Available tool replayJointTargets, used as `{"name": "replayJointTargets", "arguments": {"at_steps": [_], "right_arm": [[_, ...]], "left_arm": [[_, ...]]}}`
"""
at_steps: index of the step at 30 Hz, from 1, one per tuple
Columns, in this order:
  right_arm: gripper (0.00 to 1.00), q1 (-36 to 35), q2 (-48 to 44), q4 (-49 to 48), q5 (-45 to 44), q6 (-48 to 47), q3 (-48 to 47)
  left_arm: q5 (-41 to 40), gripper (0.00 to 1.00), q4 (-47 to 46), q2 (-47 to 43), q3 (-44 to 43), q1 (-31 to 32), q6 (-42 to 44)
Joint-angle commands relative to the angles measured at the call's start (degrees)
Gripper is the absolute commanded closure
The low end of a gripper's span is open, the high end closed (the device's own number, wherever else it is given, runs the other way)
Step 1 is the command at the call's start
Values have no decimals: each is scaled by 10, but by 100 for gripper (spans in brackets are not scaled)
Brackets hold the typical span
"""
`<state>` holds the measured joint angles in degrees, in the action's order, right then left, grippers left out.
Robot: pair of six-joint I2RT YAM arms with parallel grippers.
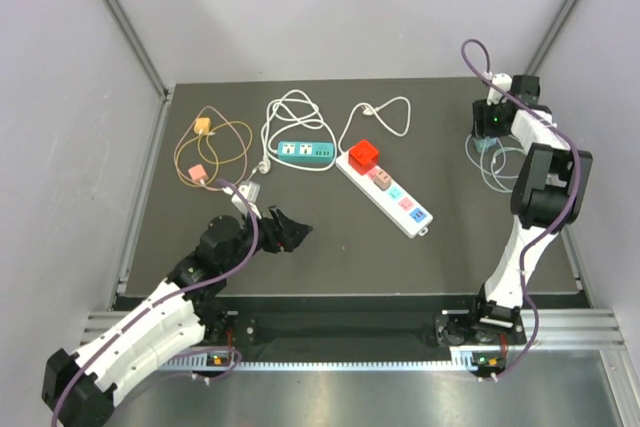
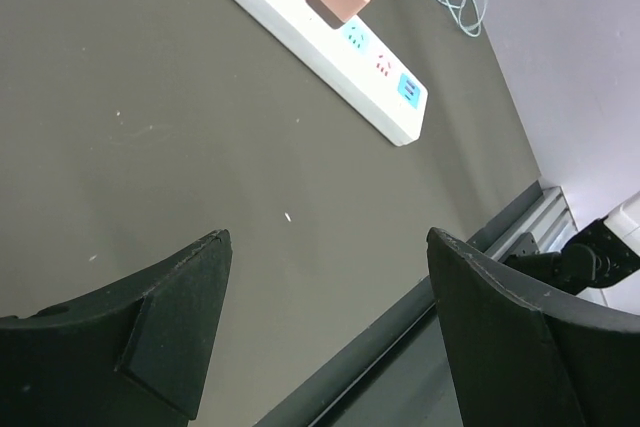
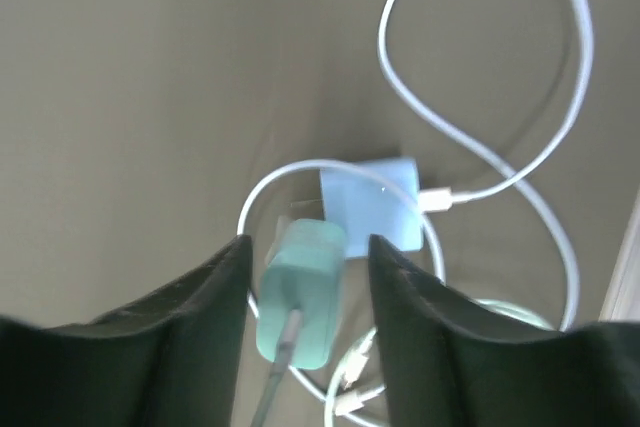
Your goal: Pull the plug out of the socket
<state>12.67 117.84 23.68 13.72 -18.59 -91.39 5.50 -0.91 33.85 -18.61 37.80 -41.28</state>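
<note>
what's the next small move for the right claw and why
Probably lift the right claw straight up and clear. Its jaws stand apart around the mint charger, with a gap showing on one side, so the charger looks released next to the blue charger. A red plug and a pink plug sit in the white power strip.

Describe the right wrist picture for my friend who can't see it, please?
A mint-green charger plug sits between the two dark fingers of the right gripper, with a slim gap on each side. Just behind it lies a pale blue charger with a white cable looping over the dark table.
</note>
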Motion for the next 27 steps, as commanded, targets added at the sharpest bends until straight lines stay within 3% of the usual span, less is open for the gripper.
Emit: {"name": "replayJointTargets", "arguments": {"at_steps": [1,2,5,8,11,14,16,19,20,22,27], "right_arm": [[42,8,-14,0,16,2,-44],[31,10,-17,1,17,0,-47],[12,16,-39,4,22,-3,-53],[5,21,-62,8,29,-9,-64],[3,22,-89,20,60,-21,-70],[2,21,-117,66,185,-88,-65],[2,14,-133,114,328,-137,-58],[3,-20,-149,259,453,-303,-35],[3,-33,-156,291,464,-387,-23],[4,-76,-184,306,465,-424,35],[5,-205,-247,150,305,-269,141]], "left_arm": [[12,16,-35,-11,3,-2,-7],[11,16,-34,-12,3,-2,-8],[14,16,-35,-11,5,-3,-8],[15,16,-40,-10,7,-2,-10],[15,16,-45,-9,9,-2,-12],[17,16,-55,-7,14,-2,-14],[19,16,-60,-5,19,-2,-18],[24,16,-77,2,25,-2,-25],[25,16,-81,4,27,-3,-27],[28,16,-91,8,31,-3,-34],[29,17,-106,16,37,-3,-42]]}}
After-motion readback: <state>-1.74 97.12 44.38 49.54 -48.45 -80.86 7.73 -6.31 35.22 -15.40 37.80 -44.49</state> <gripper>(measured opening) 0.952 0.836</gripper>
